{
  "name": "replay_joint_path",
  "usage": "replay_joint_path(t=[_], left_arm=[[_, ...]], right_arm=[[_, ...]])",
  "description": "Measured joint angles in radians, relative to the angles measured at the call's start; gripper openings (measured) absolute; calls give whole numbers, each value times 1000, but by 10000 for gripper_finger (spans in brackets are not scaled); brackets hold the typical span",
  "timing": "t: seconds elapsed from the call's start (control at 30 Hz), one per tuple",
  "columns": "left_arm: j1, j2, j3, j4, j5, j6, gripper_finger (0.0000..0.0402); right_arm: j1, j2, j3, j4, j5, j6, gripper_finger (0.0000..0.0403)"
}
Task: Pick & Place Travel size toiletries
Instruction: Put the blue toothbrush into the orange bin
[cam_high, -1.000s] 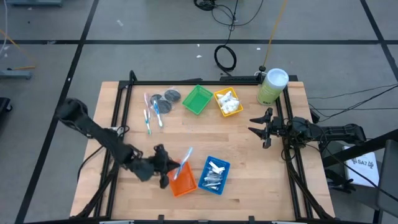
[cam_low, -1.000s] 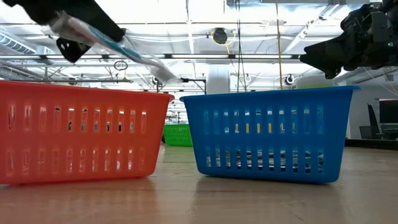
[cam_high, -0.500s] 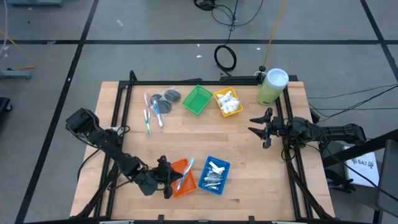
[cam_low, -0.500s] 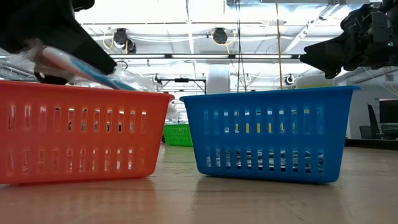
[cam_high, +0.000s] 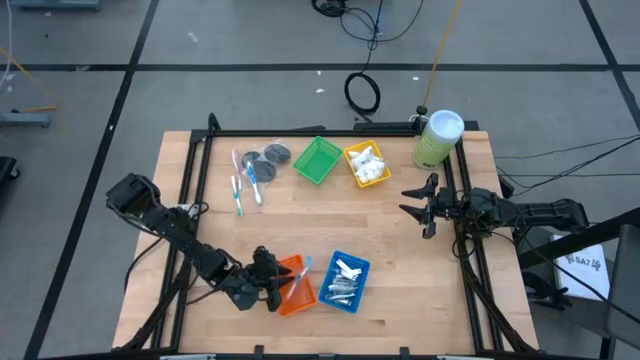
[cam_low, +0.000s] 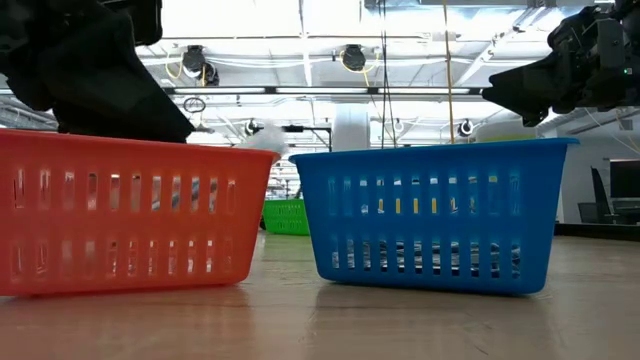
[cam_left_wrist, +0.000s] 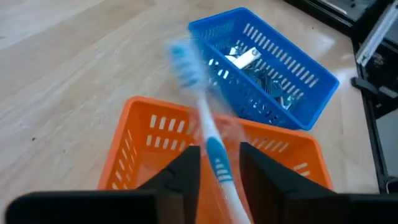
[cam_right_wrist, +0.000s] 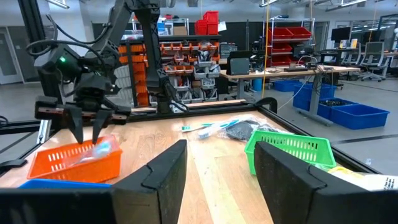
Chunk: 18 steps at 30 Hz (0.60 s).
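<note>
evidently the placing step is in hand: the left gripper (cam_high: 272, 285) hangs over the orange tray (cam_high: 298, 292) near the table's (cam_high: 400, 240) front edge, its jaws slightly parted around a wrapped toothbrush (cam_left_wrist: 200, 124), though whether they grip it cannot be told. the brush's long axis slants, handle in the tray between the fingers, bristle head raised toward the blue tray (cam_left_wrist: 298, 74). next the jaws would need to part fully and lift clear; the right gripper (cam_high: 418, 208) waits open by the table's right edge.
</note>
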Motion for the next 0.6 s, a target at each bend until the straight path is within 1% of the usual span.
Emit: replay_joint_path(t=[0.17, 0.27, 0.43, 0.53, 0.6], left_arm=[[10, -5, 0, 32, 2, 82, 142], [27, -44, 0, 60, 2, 148, 154], [83, -134, 0, 52, 1, 166, 165], [126, -193, 0, 53, -27, 187, 164], [159, -220, 0, 14, -42, 193, 161]], right_arm=[[0, 0, 0, 0, 0, 0, 174], [0, 0, 0, 0, 0, 0, 175], [0, 0, 0, 0, 0, 0, 178], [0, 0, 0, 0, 0, 0, 175], [0, 0, 0, 0, 0, 0, 174]])
